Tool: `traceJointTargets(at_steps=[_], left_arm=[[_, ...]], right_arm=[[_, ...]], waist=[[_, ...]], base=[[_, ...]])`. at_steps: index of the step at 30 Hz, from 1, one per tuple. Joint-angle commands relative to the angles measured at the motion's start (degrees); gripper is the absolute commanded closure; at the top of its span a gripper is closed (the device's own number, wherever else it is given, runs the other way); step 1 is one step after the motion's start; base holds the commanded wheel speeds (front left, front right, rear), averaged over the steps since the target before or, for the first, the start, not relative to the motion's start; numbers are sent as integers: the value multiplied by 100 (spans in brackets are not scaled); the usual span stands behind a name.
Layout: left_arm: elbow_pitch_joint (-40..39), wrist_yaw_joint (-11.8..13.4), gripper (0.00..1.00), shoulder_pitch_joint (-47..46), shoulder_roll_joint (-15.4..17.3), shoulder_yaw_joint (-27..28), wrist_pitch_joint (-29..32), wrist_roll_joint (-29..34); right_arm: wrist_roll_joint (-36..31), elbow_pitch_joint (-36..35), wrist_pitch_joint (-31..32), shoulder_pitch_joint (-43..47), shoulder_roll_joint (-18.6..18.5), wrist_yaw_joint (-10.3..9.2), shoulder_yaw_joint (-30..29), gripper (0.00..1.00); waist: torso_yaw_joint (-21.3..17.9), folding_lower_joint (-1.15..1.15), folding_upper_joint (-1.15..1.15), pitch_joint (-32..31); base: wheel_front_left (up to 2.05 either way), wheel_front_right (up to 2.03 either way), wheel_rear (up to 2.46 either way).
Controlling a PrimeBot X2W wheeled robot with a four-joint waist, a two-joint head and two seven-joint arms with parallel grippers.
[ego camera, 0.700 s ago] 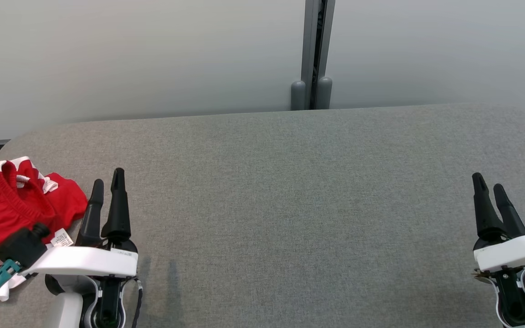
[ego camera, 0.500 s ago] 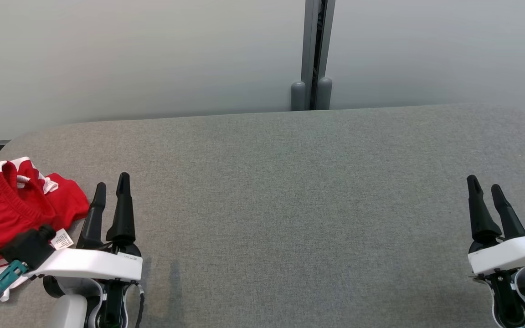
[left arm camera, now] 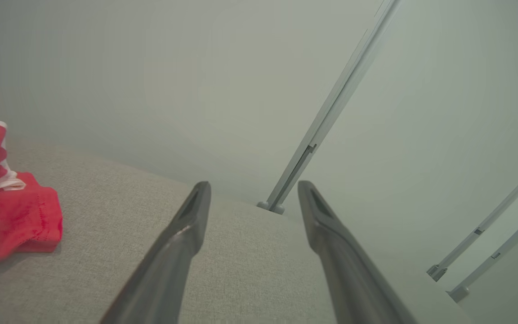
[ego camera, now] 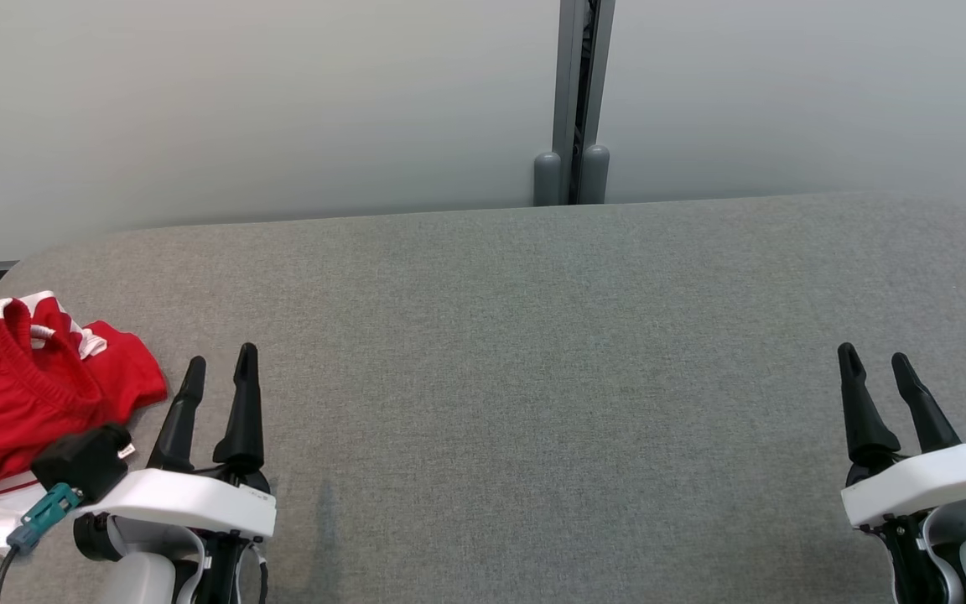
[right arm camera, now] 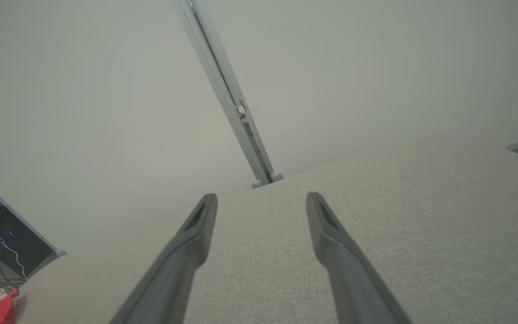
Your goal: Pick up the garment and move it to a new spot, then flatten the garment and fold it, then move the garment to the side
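Table (ego camera: pixel 533 335); left tool (ego camera: pixel 221 356), right tool (ego camera: pixel 874 353) splayed

The grey padded table (ego camera: pixel 533 352) lies open across its whole middle and right part — there the way is free in every direction. At the far edge the pale wall (ego camera: pixel 282 101) closes the way, and a grey post (ego camera: pixel 573 101) with two round feet stands just behind the table. On the left end a crumpled red and white garment (ego camera: pixel 22 394) takes room, just beside the left gripper (ego camera: pixel 221 356).
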Motion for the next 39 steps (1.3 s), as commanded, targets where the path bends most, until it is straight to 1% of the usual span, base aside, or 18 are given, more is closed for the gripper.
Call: traceJointTargets(at_steps=[1,24,39], left_arm=[[-9,-7,0,-42,40,-7,-48,137],[623,-9,0,-78,23,50,-269,1404],[887,-10,0,-144,-27,159,-378,1775]], right_arm=[[-135,-30,-81,-37,-70,23,10,0],[-1234,367,-484,30,-70,26,130,0],[-1686,439,-682,67,-59,28,143,0]], waist=[[1,0,0,-2],[8,0,0,-38],[17,0,0,-42]], base=[[0,0,0],[0,0,0],[0,0,0]])
